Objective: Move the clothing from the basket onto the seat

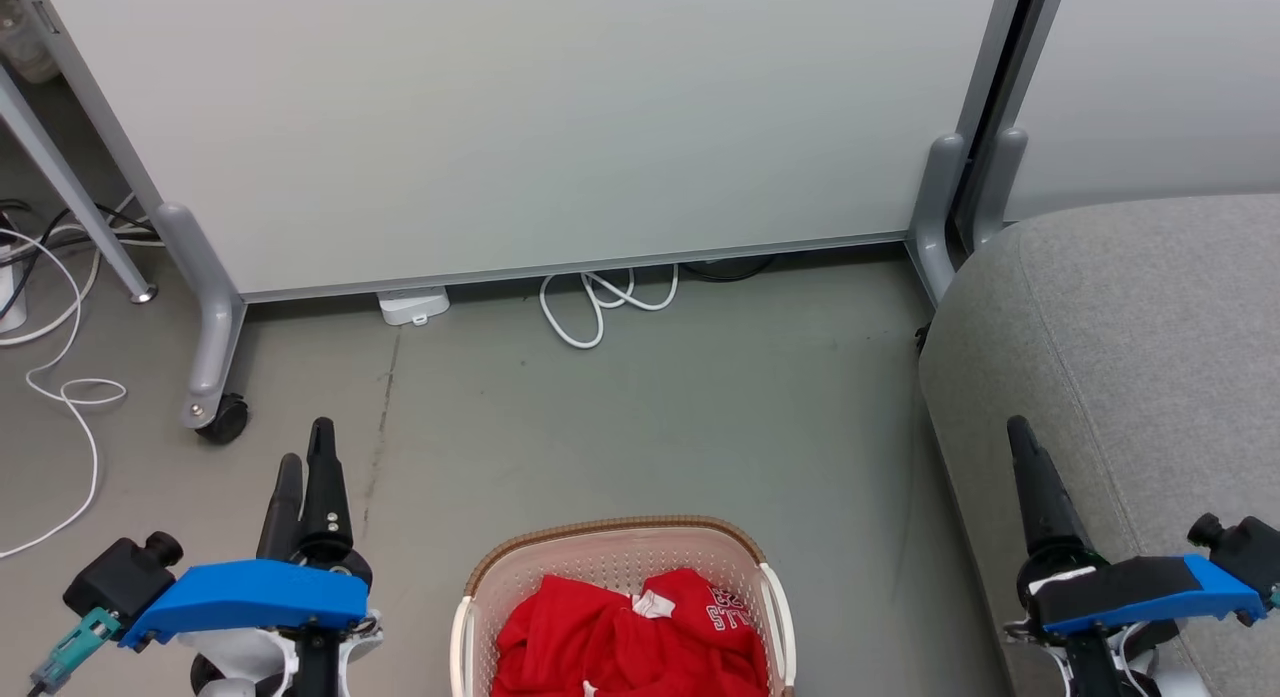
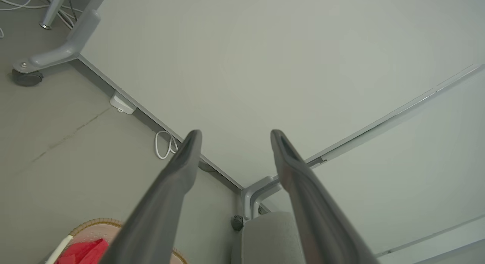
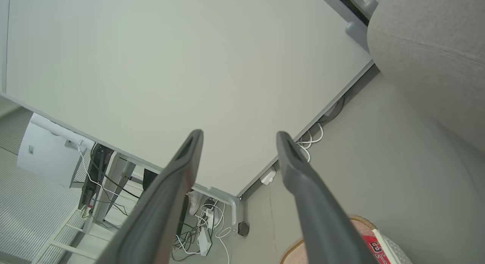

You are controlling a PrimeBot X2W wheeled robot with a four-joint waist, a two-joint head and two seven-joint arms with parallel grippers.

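From the head view, I see the basket (image 1: 620,528) on the floor (image 1: 600,407) at the bottom centre, with the clothing (image 1: 630,642) heaped inside it, red, a white tag and white lettering showing on top. The seat (image 1: 1150,357) stands to the right, apart from the basket, with a strip of floor between them. My left claw (image 1: 306,445) hangs at the lower left over bare floor, and my right claw (image 1: 1022,437) at the lower right in front of the seat's near edge; neither touches anything. A pale partition panel (image 1: 520,127) on castered feet runs across the back, with a looped white cable (image 1: 600,302) at its base. In the left wrist view, the left claw (image 2: 235,133) has its fingers spread with nothing between them; the basket's rim (image 2: 93,221) and a bit of red clothing (image 2: 85,250) sit at the lower left, a corner of the seat (image 2: 265,233) at the bottom. In the right wrist view, the right claw (image 3: 239,133) is likewise spread and empty, with the seat (image 3: 428,36) at the upper right and the basket's rim (image 3: 295,249) and clothing (image 3: 375,245) at the bottom right.
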